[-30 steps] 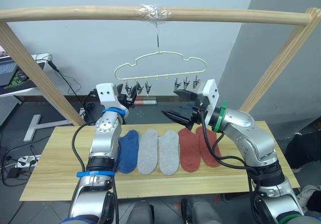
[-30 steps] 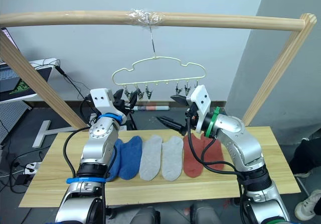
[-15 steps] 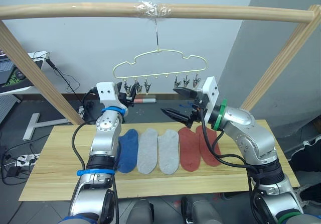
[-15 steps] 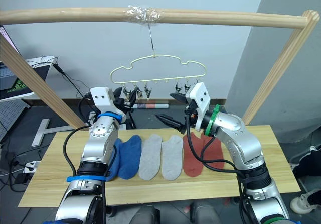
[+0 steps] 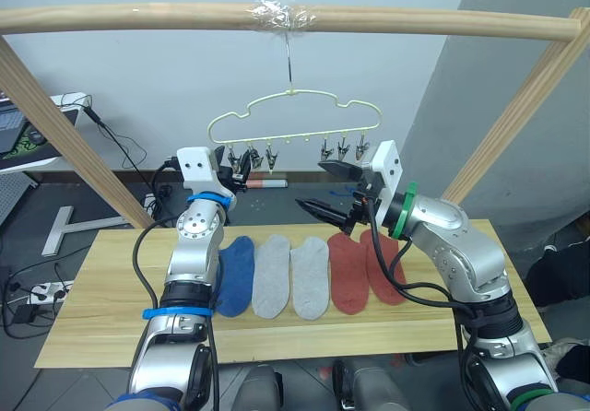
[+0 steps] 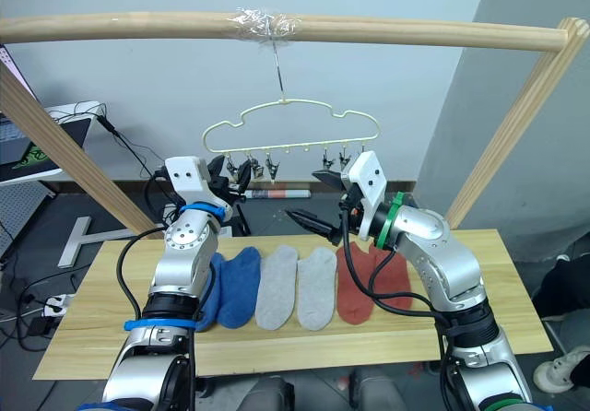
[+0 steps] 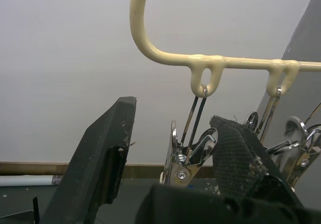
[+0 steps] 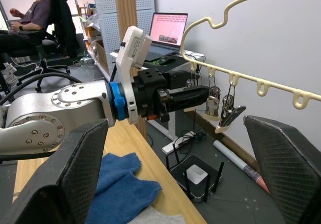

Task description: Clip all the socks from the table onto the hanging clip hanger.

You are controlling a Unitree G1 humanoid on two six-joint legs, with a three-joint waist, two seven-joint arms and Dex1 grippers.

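Several socks lie side by side on the table: blue, two light grey and two rust-red; a second blue sock peeks from under my left arm. The clip hanger hangs above them, with no sock on its clips. My left gripper is raised to the hanger's left end, open, with the end clip between its fingers. My right gripper hovers open and empty under the right-hand clips, above the red socks.
The hanger's hook hangs from a thick wooden pole held by slanted wooden struts at both table ends. A desk with a laptop and a seated person are off to my left.
The view has shifted slightly. Neither arm, the hanger nor the socks have visibly moved.
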